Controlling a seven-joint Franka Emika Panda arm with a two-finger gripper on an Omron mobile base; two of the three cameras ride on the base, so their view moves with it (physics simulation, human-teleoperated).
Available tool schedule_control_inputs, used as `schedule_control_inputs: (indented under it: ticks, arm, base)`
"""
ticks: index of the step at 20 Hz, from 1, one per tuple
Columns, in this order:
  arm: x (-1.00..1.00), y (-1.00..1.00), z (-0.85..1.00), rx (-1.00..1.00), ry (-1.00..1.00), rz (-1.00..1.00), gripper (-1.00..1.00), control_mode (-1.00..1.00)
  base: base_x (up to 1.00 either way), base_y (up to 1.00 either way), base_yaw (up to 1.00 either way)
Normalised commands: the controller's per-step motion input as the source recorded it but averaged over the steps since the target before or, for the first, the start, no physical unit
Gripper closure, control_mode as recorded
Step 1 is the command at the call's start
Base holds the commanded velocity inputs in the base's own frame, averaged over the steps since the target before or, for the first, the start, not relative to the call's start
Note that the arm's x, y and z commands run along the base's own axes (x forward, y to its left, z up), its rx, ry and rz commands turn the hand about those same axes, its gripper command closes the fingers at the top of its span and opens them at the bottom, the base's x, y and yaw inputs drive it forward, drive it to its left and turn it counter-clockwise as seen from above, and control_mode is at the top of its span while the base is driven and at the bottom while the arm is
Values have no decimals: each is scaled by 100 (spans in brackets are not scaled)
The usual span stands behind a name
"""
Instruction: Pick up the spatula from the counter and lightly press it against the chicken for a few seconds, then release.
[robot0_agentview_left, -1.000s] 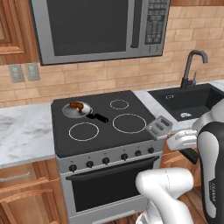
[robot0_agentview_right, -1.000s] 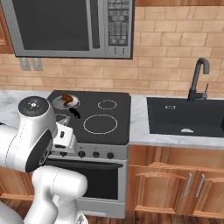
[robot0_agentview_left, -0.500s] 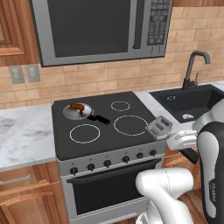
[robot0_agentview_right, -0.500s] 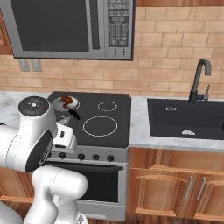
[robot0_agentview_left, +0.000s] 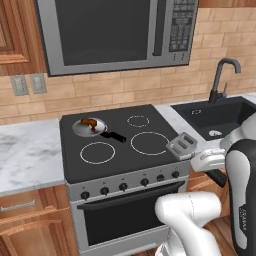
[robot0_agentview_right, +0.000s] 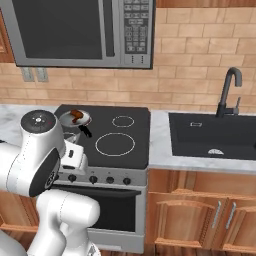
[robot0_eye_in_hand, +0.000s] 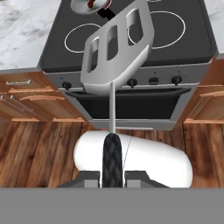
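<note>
The claw (robot0_eye_in_hand: 113, 176) is clamped on the ribbed black handle of the grey slotted spatula (robot0_eye_in_hand: 114, 72), one dark tip on each side. The spatula's thin shaft runs away from the claw to its flat three-slot head, which is held in the air, off the surface. In the left base view the spatula (robot0_agentview_left: 181, 146) appears by the front right corner of the black glass stove top (robot0_agentview_left: 120, 147).

Against the earlier pictures little differs: the grip is the same and the spatula sits in much the same spot, while the whole view has shifted very slightly.

A white-grey marble surface (robot0_agentview_left: 27, 155) flanks the stove, under a tan brick wall and a steel microwave (robot0_agentview_left: 115, 32), with wooden cabinets below.

The brown chicken piece (robot0_agentview_left: 89, 122) lies in a small grey frying pan (robot0_agentview_left: 78, 128) on the rear left burner, well apart from the spatula. White burner rings lie between them. A black sink (robot0_agentview_left: 227, 120) with a dark faucet (robot0_agentview_left: 223, 75) sits to the right.
</note>
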Motion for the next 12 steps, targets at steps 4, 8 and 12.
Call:
schedule_control_inputs:
  ticks: [4,8,12]
  arm:
    - [0,0,0,0,0,0,100,100]
    - [0,0,0,0,0,0,100,100]
    - [0,0,0,0,0,0,100,100]
  base:
    - [26,20,0]
    - [25,16,0]
    - [25,18,0]
